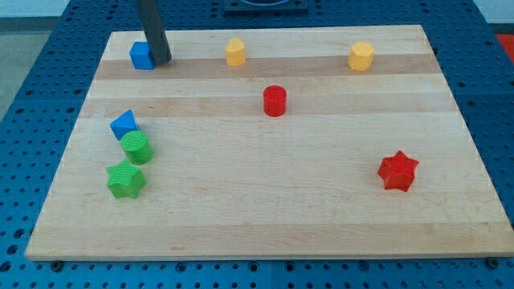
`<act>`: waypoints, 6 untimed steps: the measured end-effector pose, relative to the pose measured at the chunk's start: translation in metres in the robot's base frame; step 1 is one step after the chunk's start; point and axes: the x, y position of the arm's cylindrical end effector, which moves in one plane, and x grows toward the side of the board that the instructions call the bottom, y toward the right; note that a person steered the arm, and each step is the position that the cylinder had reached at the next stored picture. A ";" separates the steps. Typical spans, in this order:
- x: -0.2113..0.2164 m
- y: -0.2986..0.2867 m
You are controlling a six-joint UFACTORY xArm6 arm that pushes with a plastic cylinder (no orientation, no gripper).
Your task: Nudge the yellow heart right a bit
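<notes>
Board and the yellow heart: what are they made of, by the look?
Board: apparently wood, light and matte, with lengthwise grain and plank-like strips. Yellow heart: probably plastic or painted wood; uniform opaque colour, low sheen, too small to tell. My tip is at the view's top left, beside the blue block.

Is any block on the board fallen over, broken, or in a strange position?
Nothing stands out. All blocks sit flat on the wooden board, undamaged. My tip is beside the blue cube at the view's top left, away from the yellow heart.
</notes>
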 end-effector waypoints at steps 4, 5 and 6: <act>0.006 0.033; 0.007 0.033; 0.007 0.037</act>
